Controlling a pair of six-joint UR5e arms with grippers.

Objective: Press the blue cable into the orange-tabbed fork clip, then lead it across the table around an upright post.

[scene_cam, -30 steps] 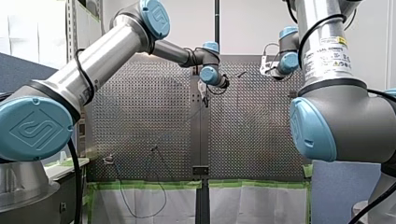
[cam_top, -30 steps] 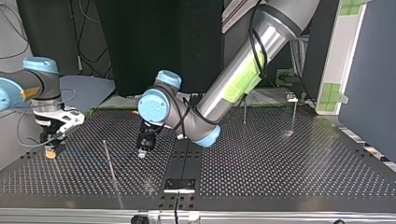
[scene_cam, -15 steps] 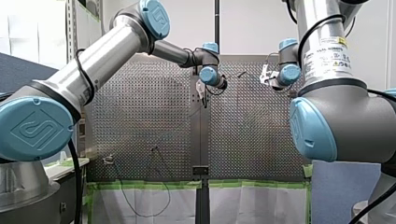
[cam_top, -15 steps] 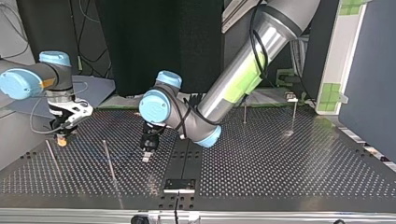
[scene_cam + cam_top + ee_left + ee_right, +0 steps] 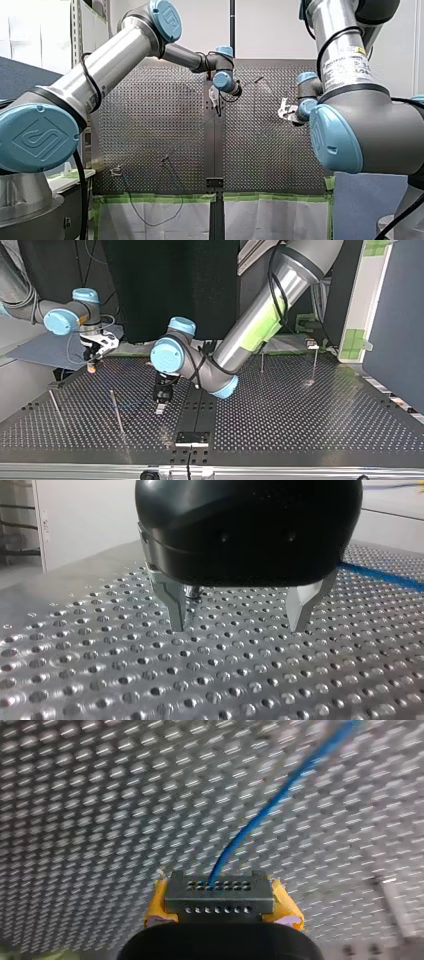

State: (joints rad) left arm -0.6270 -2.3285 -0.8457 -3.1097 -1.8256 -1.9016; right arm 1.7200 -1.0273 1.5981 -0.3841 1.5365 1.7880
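In the right wrist view my right gripper [image 5: 220, 892] has its yellow pads [image 5: 156, 906] shut on the blue cable [image 5: 270, 805], which runs away from it over the perforated table [image 5: 100, 795]. In the top view that gripper [image 5: 91, 368] hangs at the table's far left edge. My left gripper [image 5: 239, 617] stands open just above the plate at the far left edge, nothing between its metal fingers [image 5: 175, 605]; a stretch of blue cable [image 5: 382, 575] lies beyond it to one side. It shows in the top view as well, my left gripper [image 5: 160, 408]. I cannot make out the fork clip.
Thin upright posts stand on the plate: one [image 5: 116, 410] close beside my left gripper, another [image 5: 55, 407] nearer the top view's left edge, two more [image 5: 261, 361] at the far right. A dark centre strip [image 5: 199, 407] with a bracket [image 5: 192, 438] splits the table.
My right gripper has carried the cable from the near left of the top view to the far left edge. The blue cable no longer runs to my left gripper, which has barely shifted.
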